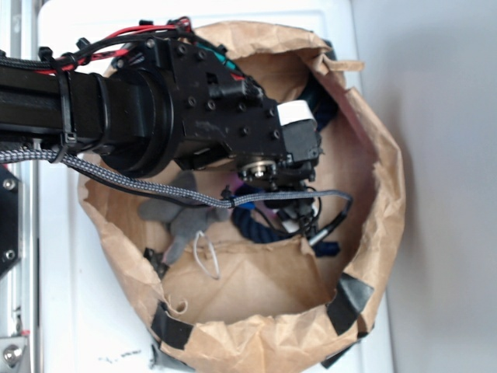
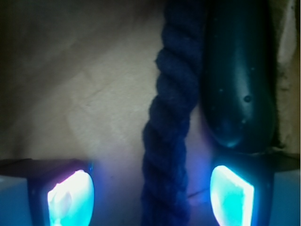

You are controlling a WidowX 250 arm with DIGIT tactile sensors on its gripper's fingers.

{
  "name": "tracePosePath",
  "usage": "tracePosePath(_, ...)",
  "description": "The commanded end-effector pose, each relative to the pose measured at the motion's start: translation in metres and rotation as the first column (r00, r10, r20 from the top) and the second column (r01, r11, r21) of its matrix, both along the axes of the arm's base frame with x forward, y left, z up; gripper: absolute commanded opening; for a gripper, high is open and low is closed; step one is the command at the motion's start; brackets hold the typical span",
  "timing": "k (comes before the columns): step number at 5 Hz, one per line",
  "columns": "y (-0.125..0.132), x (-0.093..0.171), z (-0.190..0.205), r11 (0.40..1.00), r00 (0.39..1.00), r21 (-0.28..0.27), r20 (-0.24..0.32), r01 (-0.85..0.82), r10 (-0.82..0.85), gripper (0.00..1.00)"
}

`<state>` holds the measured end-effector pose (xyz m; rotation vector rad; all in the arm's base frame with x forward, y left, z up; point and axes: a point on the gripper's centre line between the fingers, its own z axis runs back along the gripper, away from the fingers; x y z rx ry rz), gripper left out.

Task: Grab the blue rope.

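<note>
In the wrist view the claw stands parted, its two glowing cyan-blue pads wide apart at the bottom corners. The thick, twisted navy-blue rope runs up the middle of the picture between them. It touches neither pad: there is a wide gap on the left and a narrower one on the right (the rope sits nearer the right pad). So the claw is released around the rope, gripping nothing.

Just to the right of the rope, and pressed against it higher up, lies a smooth dark green sausage-shaped object, its rounded end stopping just above the right pad. Beneath both is the creased brown paper floor.

In the exterior view the black robot arm reaches in from the left into a round brown paper basket, rolled at its rim and patched with black tape, standing on a white desk. The claw itself is hidden below the wrist block. A loop of the blue rope shows under the wrist near the basket's middle, beside a grey plush toy. A grey braided cable trails from the arm across the basket.
</note>
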<state>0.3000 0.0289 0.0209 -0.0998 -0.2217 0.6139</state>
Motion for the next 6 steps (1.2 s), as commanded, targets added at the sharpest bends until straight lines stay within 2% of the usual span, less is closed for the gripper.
tracePosePath(1, 0.011, -0.004, 0.002, 0.999, 0.998, 0.037, 0.056, 0.032, -0.034, 0.00)
tracePosePath(2, 0.010, -0.005, 0.003, 0.996, 0.996, 0.087, 0.074, 0.034, -0.041, 0.00)
tracePosePath(3, 0.012, -0.006, 0.008, 0.995, 0.995, 0.097, 0.089, 0.026, -0.035, 0.00)
tracePosePath(4, 0.020, -0.010, 0.031, 0.998, 0.995, 0.067, 0.103, -0.007, 0.000, 0.00)
tracePosePath(5, 0.027, -0.017, 0.069, 0.999, 0.995, -0.011, 0.096, -0.036, 0.037, 0.00)
tracePosePath(6, 0.032, -0.034, 0.119, 0.997, 0.994, 0.001, 0.074, -0.078, 0.078, 0.00)
